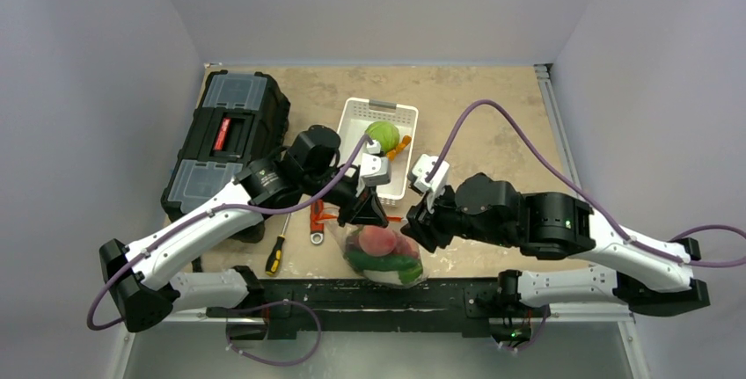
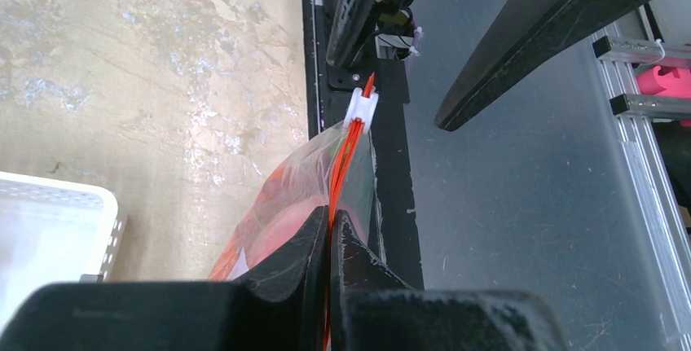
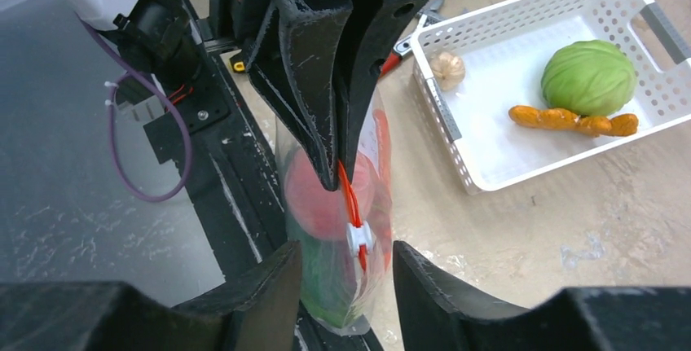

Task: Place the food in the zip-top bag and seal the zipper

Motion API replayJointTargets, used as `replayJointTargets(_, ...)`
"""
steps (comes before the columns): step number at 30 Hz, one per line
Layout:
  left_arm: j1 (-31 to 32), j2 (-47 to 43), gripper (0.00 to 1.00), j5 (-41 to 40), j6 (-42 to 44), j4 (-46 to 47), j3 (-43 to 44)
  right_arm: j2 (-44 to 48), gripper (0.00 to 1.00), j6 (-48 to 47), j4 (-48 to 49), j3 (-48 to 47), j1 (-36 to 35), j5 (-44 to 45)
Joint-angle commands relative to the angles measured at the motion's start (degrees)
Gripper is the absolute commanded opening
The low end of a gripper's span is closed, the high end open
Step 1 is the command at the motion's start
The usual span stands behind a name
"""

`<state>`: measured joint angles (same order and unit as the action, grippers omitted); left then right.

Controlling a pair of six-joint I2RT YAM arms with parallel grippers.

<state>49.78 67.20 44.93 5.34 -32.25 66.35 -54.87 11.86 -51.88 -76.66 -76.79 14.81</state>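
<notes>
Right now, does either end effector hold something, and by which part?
The left end effector pinches the clear plastic zip-top bag by its red-orange zipper strip. The right end effector is open, holding nothing.

My left fingers (image 2: 285, 286) were black, zipper (image 3: 349, 196) was red-orange, tray (image 3: 444, 115) white with small holes, cabbage (image 3: 588, 76) green, carrot (image 3: 570, 120) orange, table (image 2: 122, 82) mottled beige.
</notes>
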Motion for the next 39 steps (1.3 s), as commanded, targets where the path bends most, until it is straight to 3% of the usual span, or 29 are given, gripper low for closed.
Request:
replayJointTargets(1,0.64,-2.16,0.0,1.45,1.27,1.77,2.96,-0.96,0.39,-1.97,1.92,-2.38,0.06,-2.69)
replayJointTargets(16,0.86,-3.58,0.0,3.37,1.75,2.04,2.44,-3.1,0.03,-3.49,4.99,-0.62,0.06,-4.9)
replayJointTargets(32,0.86,-6.32,0.0,7.02,2.52,4.67,0.54,-5.25,0.0,-7.38,16.04,2.13,0.03,-5.42)
replayJointTargets(39,0.94,-7.79,0.0,7.8,3.16,4.16,0.29,-6.38,0.01,-9.27,21.38,3.22,1.01,-10.86)
